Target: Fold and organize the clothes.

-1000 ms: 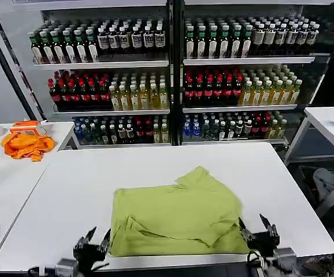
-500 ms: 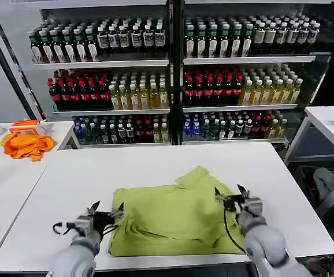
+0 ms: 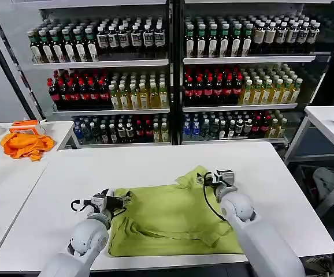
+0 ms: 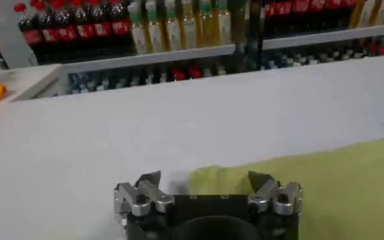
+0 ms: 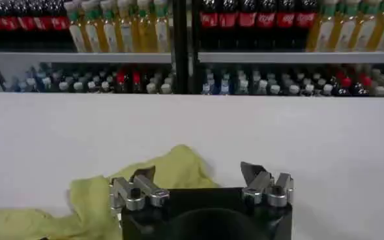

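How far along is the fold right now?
Done: the T-shirt lies partly folded on the table. In hand: nothing gripped; the open left gripper sits at its far left corner, the open right gripper at the far sleeve. Left: grasping, further folds, tidying.

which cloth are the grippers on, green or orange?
The lime-green T-shirt on the centre table. Left gripper is at its far left corner, right gripper at the sleeve, both open. The orange cloth lies on the side table.

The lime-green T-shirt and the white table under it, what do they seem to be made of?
The lime-green T-shirt looks like soft matte woven or knit cloth, probably cotton: it lies limp with creases and folds. The white table looks like a smooth, hard laminate or painted board, faintly glossy, though its core cannot be told.
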Robot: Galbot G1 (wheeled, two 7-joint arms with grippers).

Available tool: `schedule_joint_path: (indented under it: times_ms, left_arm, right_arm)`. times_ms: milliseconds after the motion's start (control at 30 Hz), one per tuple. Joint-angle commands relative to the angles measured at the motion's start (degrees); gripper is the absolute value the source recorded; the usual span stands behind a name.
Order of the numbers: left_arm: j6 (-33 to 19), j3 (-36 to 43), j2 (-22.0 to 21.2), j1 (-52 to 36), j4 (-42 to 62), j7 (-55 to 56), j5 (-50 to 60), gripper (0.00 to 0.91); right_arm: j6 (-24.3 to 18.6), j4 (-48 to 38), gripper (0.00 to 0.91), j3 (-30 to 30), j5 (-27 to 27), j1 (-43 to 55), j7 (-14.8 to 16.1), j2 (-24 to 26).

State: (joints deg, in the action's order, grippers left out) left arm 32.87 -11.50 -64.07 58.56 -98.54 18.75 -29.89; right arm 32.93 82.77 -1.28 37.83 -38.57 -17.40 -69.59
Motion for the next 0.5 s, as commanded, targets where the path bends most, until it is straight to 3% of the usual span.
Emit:
schedule_joint_path:
  times_ms: [33,67,100,267,500]
  left_arm:
    - [0.19,2.03,0.38,-4.22,4.54,0.0,-1.47,0.292]
    - [0.19,2.01,0.48,-3.95,4.17,-0.11,-1.86,0.171]
    - [0.19,2.0,0.62,-3.45,3.67,-0.28,-2.06,0.05]
    - [0.18,1.81,0.89,-1.96,2.25,-0.99,-2.07,0.01]
    - [0.11,1.61,1.09,-1.0,0.64,-2.24,-2.79,0.02]
  right_arm:
    - [0.23,-9.11,0.464,2.99,1.58,5.79,0.17,-2.84]
    - [0.23,-9.31,0.464,3.04,1.76,5.82,0.17,-2.89]
    - [0.25,-9.62,0.0,3.3,2.01,5.73,0.21,-3.03]
    - [0.24,-9.09,0.0,3.87,1.98,4.65,0.17,-3.04]
    - [0.19,-6.9,0.0,3.17,1.94,3.31,-0.12,-2.66]
